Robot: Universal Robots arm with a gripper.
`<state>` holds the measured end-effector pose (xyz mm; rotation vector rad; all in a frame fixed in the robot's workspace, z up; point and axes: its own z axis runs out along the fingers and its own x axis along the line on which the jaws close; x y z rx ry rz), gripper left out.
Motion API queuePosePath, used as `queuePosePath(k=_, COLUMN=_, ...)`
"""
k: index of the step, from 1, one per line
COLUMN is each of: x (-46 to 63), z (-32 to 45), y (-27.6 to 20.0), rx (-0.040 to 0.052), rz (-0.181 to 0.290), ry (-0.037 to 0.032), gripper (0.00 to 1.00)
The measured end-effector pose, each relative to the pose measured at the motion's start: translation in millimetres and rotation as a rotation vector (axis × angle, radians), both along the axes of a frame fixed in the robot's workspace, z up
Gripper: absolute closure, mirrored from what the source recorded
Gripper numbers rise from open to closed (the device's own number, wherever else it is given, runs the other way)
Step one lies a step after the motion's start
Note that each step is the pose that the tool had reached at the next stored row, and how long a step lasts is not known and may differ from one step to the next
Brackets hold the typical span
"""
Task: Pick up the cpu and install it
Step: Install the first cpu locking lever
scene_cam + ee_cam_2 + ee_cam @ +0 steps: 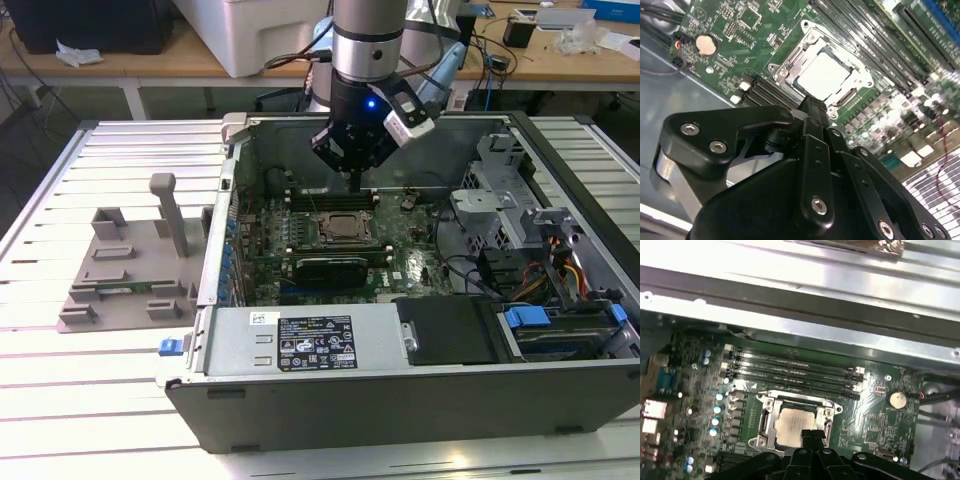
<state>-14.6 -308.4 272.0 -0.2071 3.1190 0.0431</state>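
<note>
Black gripper [812, 107], fingers pinched together w/ nothing between them, hovers just above the cpu [823, 76], a flat square silver-grey chip seated in the metal-framed socket [795, 421] on the green motherboard [875, 412] inside the open pc case [400, 395].

You can see the cpu [793, 426] lying flat in the motherboard socket [765, 422], its pale silver-grey top plate facing up and its sides squared to the metal frame around it. It sits near the middle of the green motherboard [867, 407], just beside the rows of memory slots [790, 371]. In the second wrist view the cpu [823, 75] looks bright and level.
</note>
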Motion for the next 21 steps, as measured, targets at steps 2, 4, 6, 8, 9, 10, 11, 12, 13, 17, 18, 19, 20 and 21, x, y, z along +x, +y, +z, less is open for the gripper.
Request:
queuePosePath(k=2, x=0.0, z=-0.1, y=0.0, rx=0.0000, rz=-0.057, ry=0.0000, gripper=0.89)
queuePosePath(k=4, x=-1.1, z=-0.2, y=0.0, rx=0.0000, rz=-0.060, ry=-0.0002, gripper=0.89)
queuePosePath(k=6, x=-8.3, z=-0.2, y=0.0, rx=0.0002, rz=-0.060, ry=-0.0002, gripper=0.89)
queuePosePath(k=8, x=-14.6, z=-0.2, y=0.0, rx=0.0000, rz=-0.060, ry=-0.0002, gripper=0.89)
queuePosePath(k=9, x=-19.9, z=-0.2, y=0.0, rx=0.0000, rz=-0.060, ry=-0.0002, gripper=0.89)
queuePosePath(k=10, x=-22.8, z=-0.2, y=0.0, rx=0.0001, rz=-0.060, ry=-0.0003, gripper=0.89)
queuePosePath(k=11, x=-25.0, z=-0.2, y=0.0, rx=0.0000, rz=-0.060, ry=-0.0002, gripper=0.89)
queuePosePath(k=12, x=-27.7, z=-0.1, y=0.0, rx=0.0000, rz=-0.060, ry=-0.0002, gripper=0.89)
queuePosePath(k=13, x=-29.9, z=-0.2, y=0.0, rx=0.0001, rz=-0.060, ry=-0.0002, gripper=0.89)
queuePosePath(k=17, x=-38.7, z=-0.2, y=0.0, rx=0.0001, rz=-0.060, ry=-0.0003, gripper=0.89)
queuePosePath(k=18, x=-40.3, z=-0.1, y=0.0, rx=0.0000, rz=-0.060, ry=-0.0002, gripper=0.89)
queuePosePath(k=19, x=-43.1, z=-0.2, y=0.0, rx=0.0001, rz=-0.060, ry=-0.0002, gripper=0.89)
queuePosePath(k=20, x=-46.0, z=-0.3, y=0.1, rx=0.0002, rz=-0.060, ry=-0.0004, gripper=0.89)
queuePosePath(k=21, x=-47.8, z=-0.2, y=0.4, rx=0.0001, rz=-0.060, ry=-0.0003, gripper=0.89)
